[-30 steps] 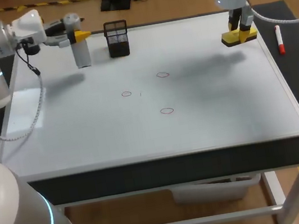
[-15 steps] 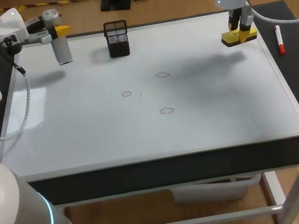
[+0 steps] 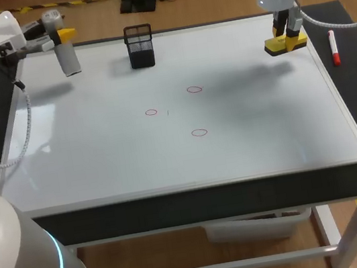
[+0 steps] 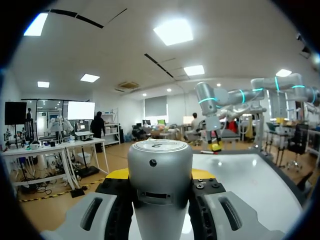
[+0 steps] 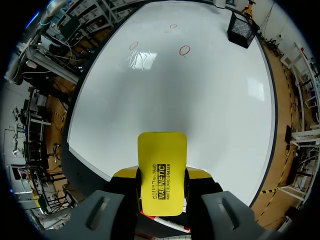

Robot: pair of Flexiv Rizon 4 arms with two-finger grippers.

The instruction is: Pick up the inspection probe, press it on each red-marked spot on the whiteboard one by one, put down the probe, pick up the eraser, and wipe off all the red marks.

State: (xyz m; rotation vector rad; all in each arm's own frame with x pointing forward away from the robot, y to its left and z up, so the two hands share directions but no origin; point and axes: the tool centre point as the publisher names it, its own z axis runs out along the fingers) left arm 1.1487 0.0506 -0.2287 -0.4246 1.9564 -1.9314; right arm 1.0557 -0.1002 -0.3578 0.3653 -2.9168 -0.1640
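Note:
My left gripper [image 3: 60,38] is shut on the silver cylindrical probe [image 3: 67,59], which hangs tilted above the whiteboard's [image 3: 101,160] far left corner. From the left wrist, the probe [image 4: 160,180] fills the gap between the fingers. My right gripper [image 3: 288,27] is shut on the yellow eraser [image 3: 284,44] at the board's far right edge; the eraser [image 5: 161,172] sits between its fingers. It is held clear of the board. Three small red rings mark the board's middle [image 3: 194,89] [image 3: 151,112] [image 3: 198,132].
A black mesh pen holder [image 3: 140,45] stands at the board's far edge, right of the probe. A red-capped marker [image 3: 333,47] lies on the dark mat beyond the board's right edge, near the eraser.
My left arm has carried the probe leftward and back, away from the pen holder, and the probe has tilted. The right arm and the eraser have not moved.

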